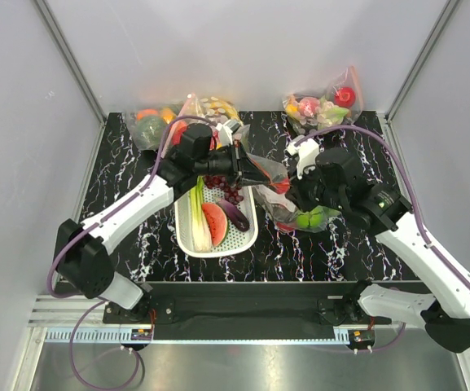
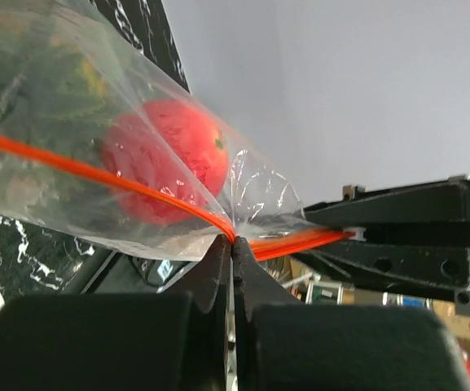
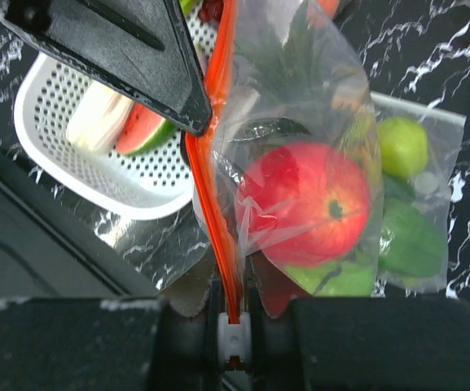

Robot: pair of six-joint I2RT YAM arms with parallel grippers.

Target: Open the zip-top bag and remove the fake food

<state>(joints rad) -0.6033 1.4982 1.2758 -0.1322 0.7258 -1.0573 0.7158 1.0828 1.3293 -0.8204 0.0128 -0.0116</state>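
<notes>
The zip-top bag (image 1: 274, 181) hangs stretched between my two grippers above the middle of the table. My left gripper (image 2: 233, 241) is shut on the orange-red zip strip (image 2: 72, 163) at one end. At the other end my right gripper (image 3: 233, 314) is shut on the white slider (image 3: 233, 336) of that strip (image 3: 210, 187). Fake food fills the bag: a red round fruit (image 3: 308, 199) close to my right fingers and a dark green crown (image 3: 296, 57) higher up. The red fruit (image 2: 169, 159) also shows in the left wrist view.
A white perforated basket (image 1: 218, 252) lies under my left arm, holding a leek (image 1: 200, 220), a watermelon slice (image 1: 215, 221), grapes and an eggplant. Three other bags of toy produce sit at the back, two on the left (image 1: 149, 122) and one on the right (image 1: 324, 104). Grey walls enclose the table.
</notes>
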